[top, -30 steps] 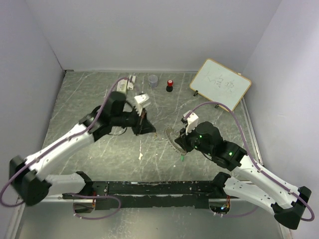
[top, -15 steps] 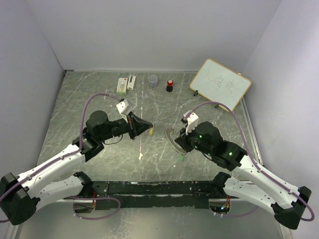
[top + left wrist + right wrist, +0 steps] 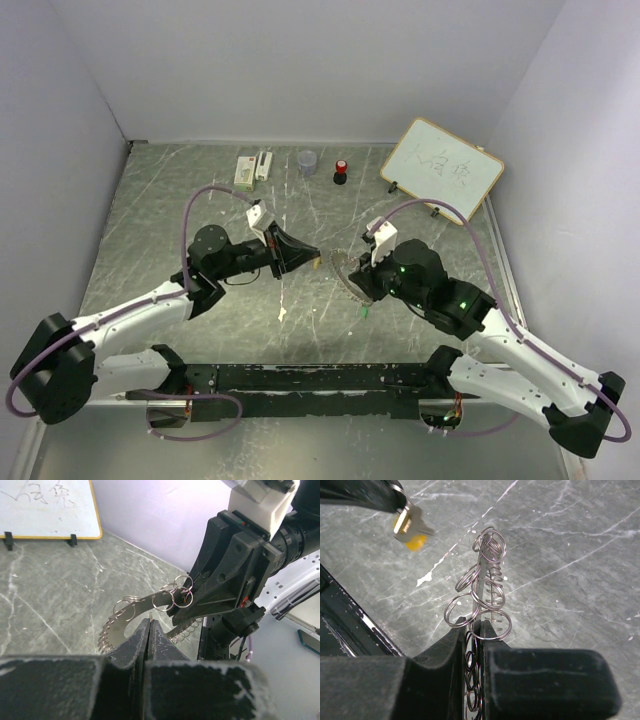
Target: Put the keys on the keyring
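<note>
Left pincer (image 3: 149, 625) nips yellow key (image 3: 410, 527); right pincer (image 3: 475, 626) clamps keyring (image 3: 145, 603); whiteboard (image 3: 441, 168), cup (image 3: 307, 161) beyond.

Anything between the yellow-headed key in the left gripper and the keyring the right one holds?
Nothing visible. The small yellow-headed key, pinched in the left gripper, hangs apart from the silvery toothed metal keyring clamped by the right gripper; only open air between them.

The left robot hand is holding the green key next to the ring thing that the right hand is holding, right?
Not quite. The key in the left gripper is the yellow key, not the green one; the right wrist view shows it. The right gripper does hold the keyring.
</note>
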Tool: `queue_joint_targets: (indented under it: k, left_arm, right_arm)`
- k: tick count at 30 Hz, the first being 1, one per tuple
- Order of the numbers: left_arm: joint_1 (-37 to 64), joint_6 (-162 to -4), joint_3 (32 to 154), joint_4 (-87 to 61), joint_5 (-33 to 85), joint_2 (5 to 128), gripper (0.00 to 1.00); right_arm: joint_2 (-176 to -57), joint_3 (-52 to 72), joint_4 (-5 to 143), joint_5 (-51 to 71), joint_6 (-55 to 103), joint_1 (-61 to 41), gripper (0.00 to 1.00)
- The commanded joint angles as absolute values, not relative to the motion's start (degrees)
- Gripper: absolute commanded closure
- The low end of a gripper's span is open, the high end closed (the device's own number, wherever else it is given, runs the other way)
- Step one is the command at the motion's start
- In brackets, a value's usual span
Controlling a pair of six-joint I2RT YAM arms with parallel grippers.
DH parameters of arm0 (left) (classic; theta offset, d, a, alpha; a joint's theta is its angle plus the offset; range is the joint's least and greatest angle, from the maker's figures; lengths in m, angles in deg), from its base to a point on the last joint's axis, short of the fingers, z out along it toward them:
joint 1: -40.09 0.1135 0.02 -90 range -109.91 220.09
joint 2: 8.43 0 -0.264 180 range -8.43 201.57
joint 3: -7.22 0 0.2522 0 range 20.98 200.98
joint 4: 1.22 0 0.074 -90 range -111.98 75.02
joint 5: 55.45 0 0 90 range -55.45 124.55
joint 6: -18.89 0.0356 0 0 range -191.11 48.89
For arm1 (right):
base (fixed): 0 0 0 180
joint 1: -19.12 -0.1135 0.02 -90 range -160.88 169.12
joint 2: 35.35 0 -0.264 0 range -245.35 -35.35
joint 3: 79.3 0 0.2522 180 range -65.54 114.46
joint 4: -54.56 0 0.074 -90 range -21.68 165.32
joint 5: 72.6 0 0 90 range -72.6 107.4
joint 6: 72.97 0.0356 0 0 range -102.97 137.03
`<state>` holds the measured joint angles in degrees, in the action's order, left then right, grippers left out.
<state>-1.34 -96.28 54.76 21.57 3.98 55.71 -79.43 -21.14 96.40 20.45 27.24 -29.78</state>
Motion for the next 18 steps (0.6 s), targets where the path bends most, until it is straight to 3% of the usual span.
queue_joint_targets:
  k: [1,18]
  left_arm:
    - [-1.1,-99.9,54.7,30.9,-0.2,58.9,0.93]
    - [-1.0,-97.9,64.2,21.0,-1.5,63.1,0.93]
  right_arm:
    - [-79.8,-17.9,94.2,20.9,25.2,-30.4,1.0]
    - [-82.7,-12.7,98.5,26.3,20.4,-32.2,1.0]
